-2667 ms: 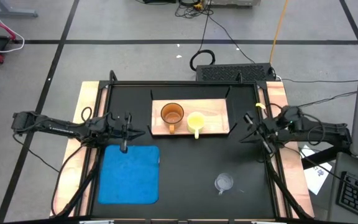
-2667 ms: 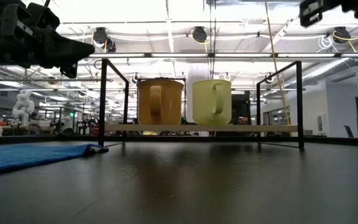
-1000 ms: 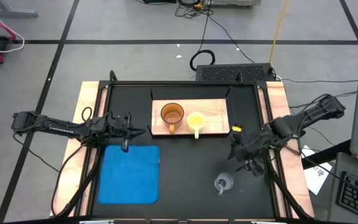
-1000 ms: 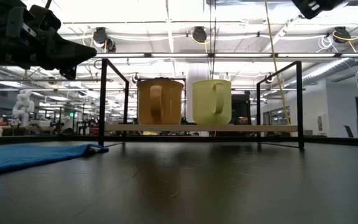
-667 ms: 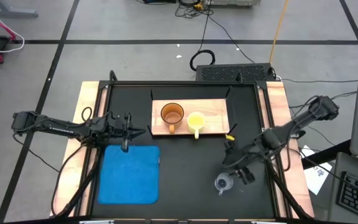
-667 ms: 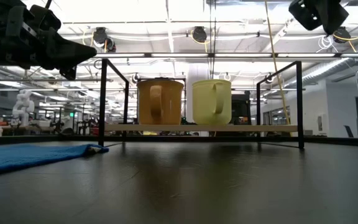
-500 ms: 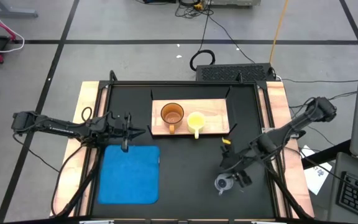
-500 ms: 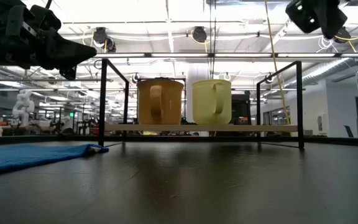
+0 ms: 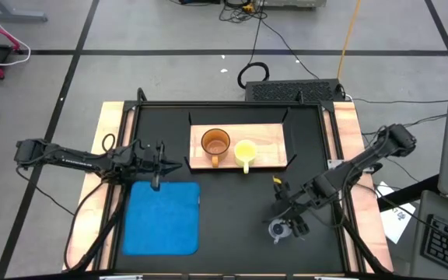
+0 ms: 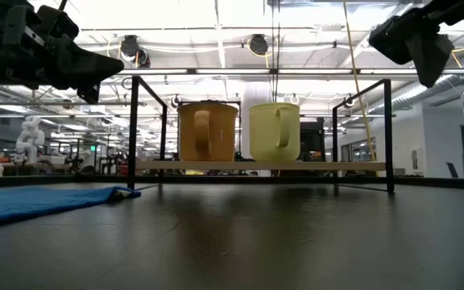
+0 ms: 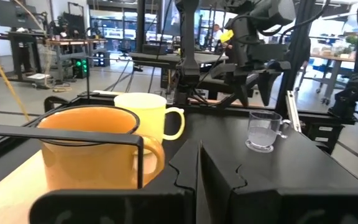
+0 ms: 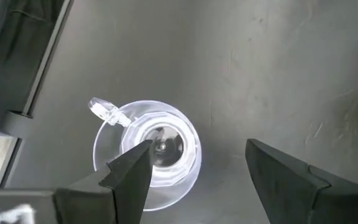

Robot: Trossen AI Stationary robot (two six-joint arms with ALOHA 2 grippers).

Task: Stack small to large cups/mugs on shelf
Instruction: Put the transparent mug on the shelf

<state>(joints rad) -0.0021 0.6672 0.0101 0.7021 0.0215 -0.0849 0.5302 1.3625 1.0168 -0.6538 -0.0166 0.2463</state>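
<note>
Clear glass cup [image 9: 279,229] upright on desk [image 9: 232,210] beneath right end effector [image 12: 194,165], fingers spread wide, empty; left end effector [image 9: 156,184] closed, empty.

A robotics lab: open hall with ceiling light strips [image 10: 216,20], workbenches [image 11: 166,59], floor cables [image 9: 271,35] and taped floor lines [image 9: 208,52].

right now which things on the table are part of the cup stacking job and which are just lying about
Part of the job:
orange-brown mug
yellow mug
clear glass cup
shelf
right gripper, open above the glass cup

Just lying about:
blue mat
left gripper, waiting beside the shelf
</note>
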